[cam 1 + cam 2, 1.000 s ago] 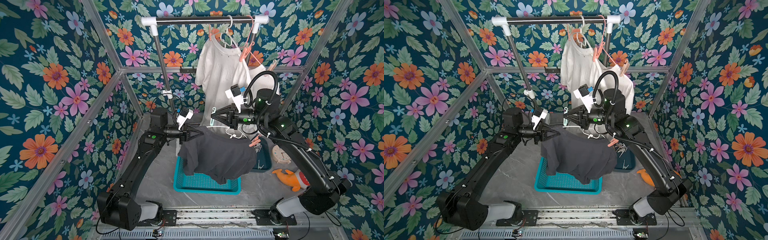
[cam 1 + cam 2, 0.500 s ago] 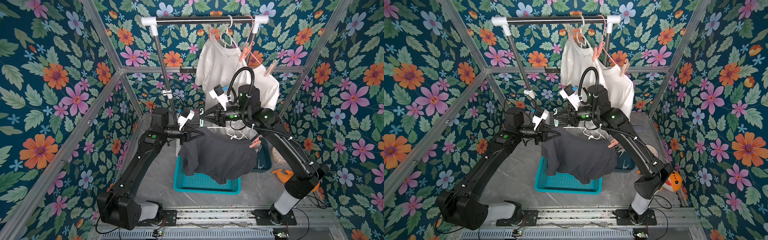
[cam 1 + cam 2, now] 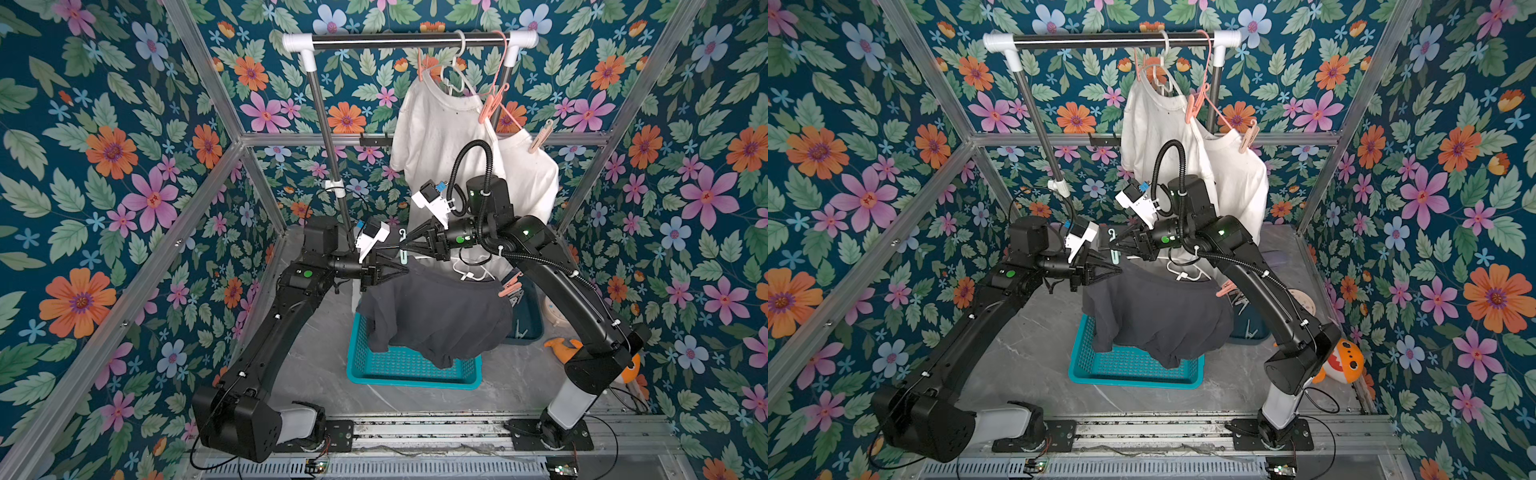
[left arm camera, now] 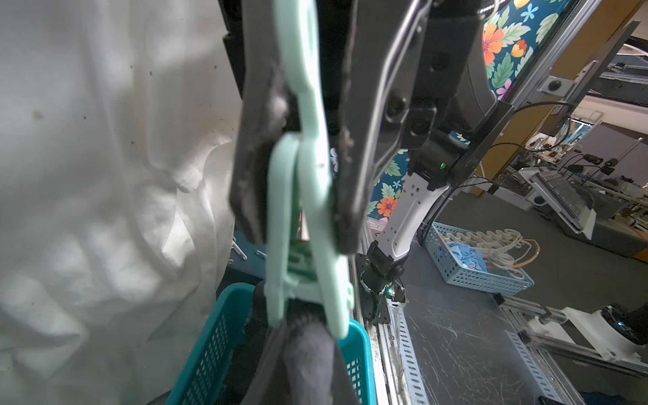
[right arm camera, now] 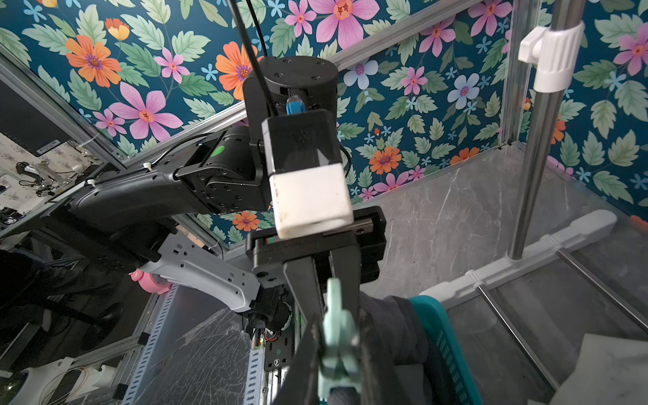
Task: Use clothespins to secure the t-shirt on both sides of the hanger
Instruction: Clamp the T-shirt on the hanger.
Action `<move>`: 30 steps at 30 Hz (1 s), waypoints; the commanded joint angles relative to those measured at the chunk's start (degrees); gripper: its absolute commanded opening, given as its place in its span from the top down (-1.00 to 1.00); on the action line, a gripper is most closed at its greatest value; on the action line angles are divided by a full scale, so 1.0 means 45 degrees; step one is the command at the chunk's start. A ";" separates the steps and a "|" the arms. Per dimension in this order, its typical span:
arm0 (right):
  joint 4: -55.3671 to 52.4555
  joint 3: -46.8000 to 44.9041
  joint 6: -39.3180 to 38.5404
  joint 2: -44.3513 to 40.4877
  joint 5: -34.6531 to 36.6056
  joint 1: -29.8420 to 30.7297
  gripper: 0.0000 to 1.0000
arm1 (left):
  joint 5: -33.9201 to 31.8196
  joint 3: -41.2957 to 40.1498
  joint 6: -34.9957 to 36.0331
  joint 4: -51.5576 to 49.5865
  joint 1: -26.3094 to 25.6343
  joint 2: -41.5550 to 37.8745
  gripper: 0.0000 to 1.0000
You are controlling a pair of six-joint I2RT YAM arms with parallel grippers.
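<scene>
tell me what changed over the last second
The right gripper, jaws shut on a mint clothespin, swung toward the left gripper, bringing the pin to the shoulder of the dark t-shirt. Unchanged: the left gripper's hold on that shirt, the salmon clothespin on its other shoulder, the teal basket.

White shirts point(image 3: 436, 137) and rack pole point(image 3: 327, 137) stand behind; floor point(image 3: 320, 357) beside basket point(image 3: 411, 380) open
</scene>
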 commanded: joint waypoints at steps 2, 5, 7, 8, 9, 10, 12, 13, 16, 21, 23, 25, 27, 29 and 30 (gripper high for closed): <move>-0.0527 -0.0142 -0.0445 -0.0193 -0.0081 0.0011 0.96 | 0.0230 0.0058 0.0203 0.0225 0.0028 -0.0051 1.00; -0.0746 -0.0210 -0.0606 -0.0232 0.0092 0.0000 0.96 | 0.0311 0.0055 0.0242 0.0219 0.0027 -0.0119 1.00; -0.1059 -0.0125 -0.0774 -0.0153 0.0202 0.0008 0.96 | 0.0257 0.0045 0.0279 0.0214 0.0038 -0.0160 1.00; -0.1197 -0.0085 -0.0862 -0.0111 0.0238 -0.0012 0.96 | 0.0198 0.0041 0.0357 0.0195 0.0028 -0.0205 1.00; -0.1324 -0.0032 -0.0931 -0.0069 0.0234 -0.0010 0.97 | 0.0171 0.0016 0.0405 0.0177 0.0026 -0.0226 1.00; -0.1426 -0.0005 -0.1009 -0.0028 0.0217 0.0008 0.97 | 0.0154 -0.0003 0.0420 0.0164 0.0021 -0.0246 1.00; -0.1641 0.0164 -0.1105 0.0097 0.0254 -0.0006 0.99 | 0.0075 0.0014 0.0444 0.0163 0.0034 -0.0246 1.00; -0.1793 0.0272 -0.1168 0.0165 0.0254 -0.0010 1.00 | 0.0073 0.0016 0.0465 0.0137 0.0023 -0.0227 1.00; -0.2151 0.0570 -0.1260 0.0352 0.0154 0.0006 1.00 | 0.0125 0.0055 0.0504 0.0165 0.0030 -0.0227 1.00; -0.2496 0.0772 -0.1375 0.0572 0.0333 -0.0010 0.77 | 0.0125 0.0038 0.0568 0.0173 0.0033 -0.0305 1.00; -0.2405 0.0721 -0.1374 0.0520 0.0313 -0.0021 0.54 | 0.0053 -0.0036 0.0594 0.0179 0.0024 -0.0359 1.00; -0.2313 0.0724 -0.1375 0.0418 0.0416 0.0010 0.20 | -0.0015 -0.0154 0.0677 0.0178 0.0028 -0.0433 1.00; -0.2345 0.0948 -0.1381 0.0392 0.0597 -0.0012 -0.04 | -0.0023 -0.0218 0.0678 0.0174 0.0034 -0.0423 1.00; -0.2521 0.1300 -0.1422 0.0408 0.0701 0.0002 -0.42 | -0.0024 -0.0216 0.0696 0.0139 0.0027 -0.0381 1.00; -0.2586 0.1436 -0.1469 0.0400 0.0830 -0.0003 -0.56 | -0.0024 -0.0218 0.0711 0.0121 0.0025 -0.0383 1.00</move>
